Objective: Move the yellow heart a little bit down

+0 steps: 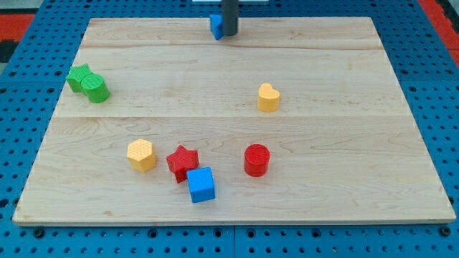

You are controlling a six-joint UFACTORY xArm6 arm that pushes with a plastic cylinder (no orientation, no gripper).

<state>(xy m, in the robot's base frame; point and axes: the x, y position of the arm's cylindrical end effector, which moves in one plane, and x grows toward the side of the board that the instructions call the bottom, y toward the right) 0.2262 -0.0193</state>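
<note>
The yellow heart [268, 97] lies right of the board's middle, standing alone. My tip [229, 34] is at the view's top centre, touching the right side of a small blue block [215, 26] whose shape I cannot make out. The tip is well above and to the left of the yellow heart, with bare board between them.
A green star [78, 76] and a green cylinder [95, 89] touch at the left. A yellow hexagon [141, 155], red star [182, 162] and blue cube [201, 185] cluster at the bottom, with a red cylinder [256, 160] below the heart. The wooden board [344, 186] lies on blue pegboard.
</note>
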